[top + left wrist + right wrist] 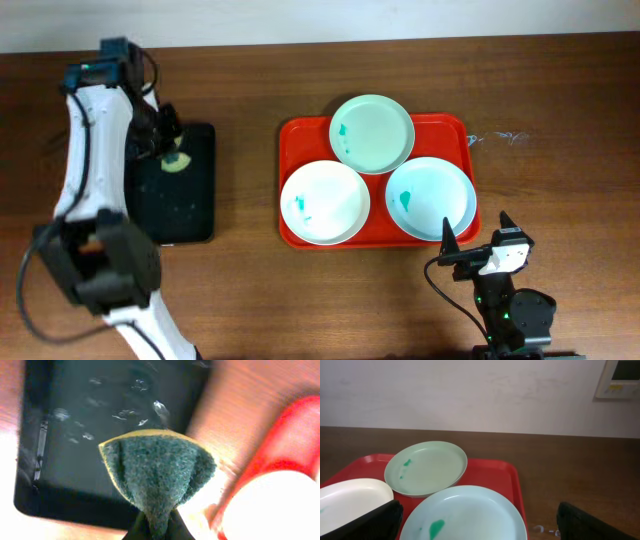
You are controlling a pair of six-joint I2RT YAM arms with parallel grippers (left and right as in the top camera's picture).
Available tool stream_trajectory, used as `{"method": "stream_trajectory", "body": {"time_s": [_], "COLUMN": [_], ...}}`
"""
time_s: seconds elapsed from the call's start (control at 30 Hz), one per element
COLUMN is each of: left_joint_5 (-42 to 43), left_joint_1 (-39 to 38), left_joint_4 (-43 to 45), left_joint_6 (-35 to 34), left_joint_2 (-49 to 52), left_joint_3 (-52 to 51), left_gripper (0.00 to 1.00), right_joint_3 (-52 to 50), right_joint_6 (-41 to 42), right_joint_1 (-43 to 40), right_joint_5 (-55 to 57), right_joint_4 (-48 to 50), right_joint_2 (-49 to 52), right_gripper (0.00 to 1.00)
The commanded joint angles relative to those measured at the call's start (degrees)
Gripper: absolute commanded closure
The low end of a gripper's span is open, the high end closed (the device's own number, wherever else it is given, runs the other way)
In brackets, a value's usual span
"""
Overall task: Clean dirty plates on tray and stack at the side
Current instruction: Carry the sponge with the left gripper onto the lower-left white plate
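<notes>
The brown wooden table (300, 310) carries everything. On its right half lies the red tray (305, 140), long side running left to right, with all 3 plates on it in a triangle. The pale-mint plate (372, 133) sits at the far middle, its far edge reaching over the tray's far rim. The white plate (325, 203) is at the near left and the pale plate (431, 198) at the near right. The mint plate's near edge overlaps the other 2, which lie just beside each other. Each of the 3 has a small teal smudge on its left part. No plate lies on the table beside the tray.

Well apart to the left lies a narrower black tray (190, 215), its surface dotted with droplets in the left wrist view.

The left arm (95, 150) reaches over the black tray's far end. The left gripper (152, 532) is pinched on the bottom of a sponge (157, 470), which is dark green on its scrubbing face with a yellow edge and is bent into a fan shape. The sponge hangs above the black tray's far half.

The right gripper (476, 238) sits at the red tray's near right corner, its 2 black fingers spread wide with nothing between them, pointing toward the plates.
</notes>
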Motion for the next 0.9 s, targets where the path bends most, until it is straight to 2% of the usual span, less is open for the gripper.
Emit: {"method": "stream_trajectory", "body": {"time_s": [0.0, 0.03, 0.1, 0.2, 0.27, 0.33, 0.43, 0.47, 0.5, 0.53, 0.57, 0.63, 0.77, 0.83, 0.87], "left_joint_5": [7.76, 7.74, 7.72, 7.74, 7.28, 2.16, -4.87, -5.88, -6.03, -6.03, -6.03, -4.83, -2.1, -1.97, -2.34], "left_joint_1": [-8.5, -10.8, -18.16, -30.64, -36.41, -41.35, -44.17, -44.22, -44.22, -44.19, -43.91, -41.88, -35.26, -30.6, -28.61], "left_joint_4": [-4.11, -4.26, 0.81, 18.18, 27.39, 35.69, 40.39, 41.16, 41.92, 42.42, 42.51, 39.8, 31.06, 26.32, 24.72], "left_joint_6": [4.66, 4.5, 1.4, -9.97, -14.4, -20.26, -25.9, -25.9, -25.88, -25.88, -25.86, -25.81, -23.82, -19.96, -17.4], "left_joint_2": [-5.7, -5.62, -5.57, -5.53, -5.46, -4.98, -3.63, -3.61, -3.61, -3.61, -3.65, -4.92, -12.17, -18.25, -20.72], "left_joint_3": [1.01, 0.17, -5.53, -19.82, -26.36, -32.2, -34.99, -35.08, -35.08, -35.06, -34.97, -32.48, -25.35, -23.26, -23.26], "left_gripper": [1.0, 1.0, 1.0, 1.0, 1.0, 1.0, 0.99, 0.84, 0.58, 0.44, 0.43, 0.3, 0.2, 0.02, 0.01], "right_joint_3": [-0.42, -0.42, -0.42, -0.42, -0.42, -0.42, -0.42, -0.42, -0.42, -0.42, -0.42, -0.42, -0.42, -0.42, -0.42], "right_joint_6": [-0.35, -0.35, -0.37, -0.37, -0.37, -0.35, -0.37, -0.37, -0.35, -0.35, -0.35, -0.35, -0.35, -0.37, -0.35], "right_joint_1": [0.42, 0.42, 0.42, 0.42, 0.42, 0.42, 0.42, 0.42, 0.42, 0.42, 0.42, 0.42, 0.42, 0.42, 0.42], "right_joint_5": [0.28, 0.28, 0.28, 0.28, 0.28, 0.28, 0.28, 0.28, 0.28, 0.28, 0.28, 0.28, 0.28, 0.28, 0.28], "right_joint_4": [-0.15, -0.15, -0.15, -0.15, -0.17, -0.17, -0.17, -0.15, -0.15, -0.15, -0.17, -0.15, -0.17, -0.15, -0.17], "right_joint_2": [-0.37, -0.39, -0.37, -0.37, -0.37, -0.37, -0.37, -0.37, -0.37, -0.37, -0.39, -0.37, -0.37, -0.37, -0.39], "right_gripper": [0.01, 0.01, 0.02, 0.02, 0.01, 0.01, 0.02, 0.02, 0.01, 0.01, 0.01, 0.02, 0.02, 0.01, 0.02]}}
